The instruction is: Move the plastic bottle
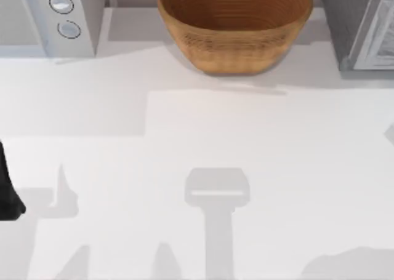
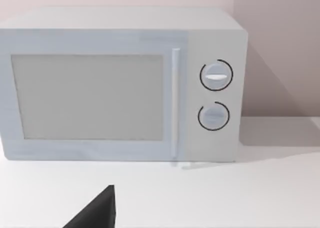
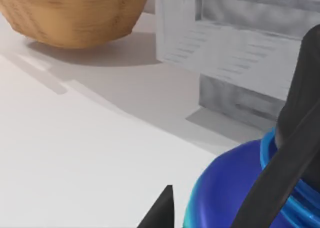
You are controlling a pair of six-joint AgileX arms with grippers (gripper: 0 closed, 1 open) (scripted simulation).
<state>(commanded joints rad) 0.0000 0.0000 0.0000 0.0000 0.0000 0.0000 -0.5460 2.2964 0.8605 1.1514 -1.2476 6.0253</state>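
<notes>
The right tool [image 3: 220,208] is clamped on the plastic bottle [image 3: 235,188], in front of the grey unit. Setting it down is left. The left tool [image 2: 95,213] sits at the tabletop's [image 1: 184,138] left edge; I cannot tell its state.

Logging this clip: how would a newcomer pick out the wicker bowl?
Start at the white microwave in the table's far left corner. Going right along the back edge, the wicker bowl sits mid-table, before the grey unit. It alone is round, brown and woven.
</notes>
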